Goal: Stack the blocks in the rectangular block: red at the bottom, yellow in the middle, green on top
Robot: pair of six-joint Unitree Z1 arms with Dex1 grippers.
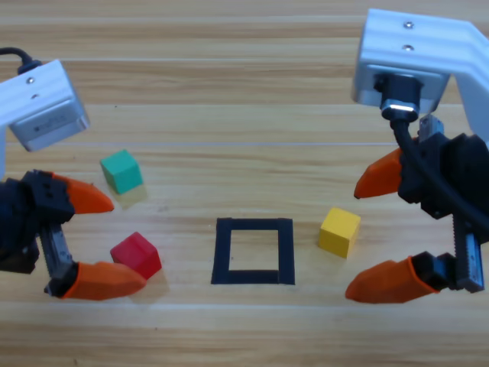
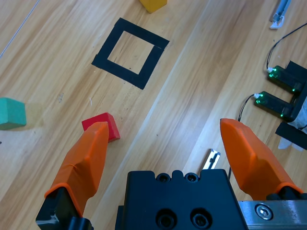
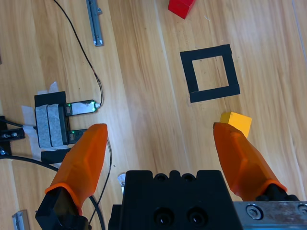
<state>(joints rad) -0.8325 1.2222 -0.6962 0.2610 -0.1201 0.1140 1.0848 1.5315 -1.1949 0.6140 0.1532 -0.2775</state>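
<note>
Pale wooden table, evenly lit

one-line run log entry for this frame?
stage: pre-grasp | left claw: open by red | right claw: open by yellow | green: loose | square: unfilled

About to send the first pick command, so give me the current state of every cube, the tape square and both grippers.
red cube: on the table, left of the square, unheld.
yellow cube: on the table, right of the square, unheld.
green cube: on the table, far left, unheld.
tape square: nothing inside.
left gripper: open, beside the red cube.
right gripper: open, beside the yellow cube.
</note>
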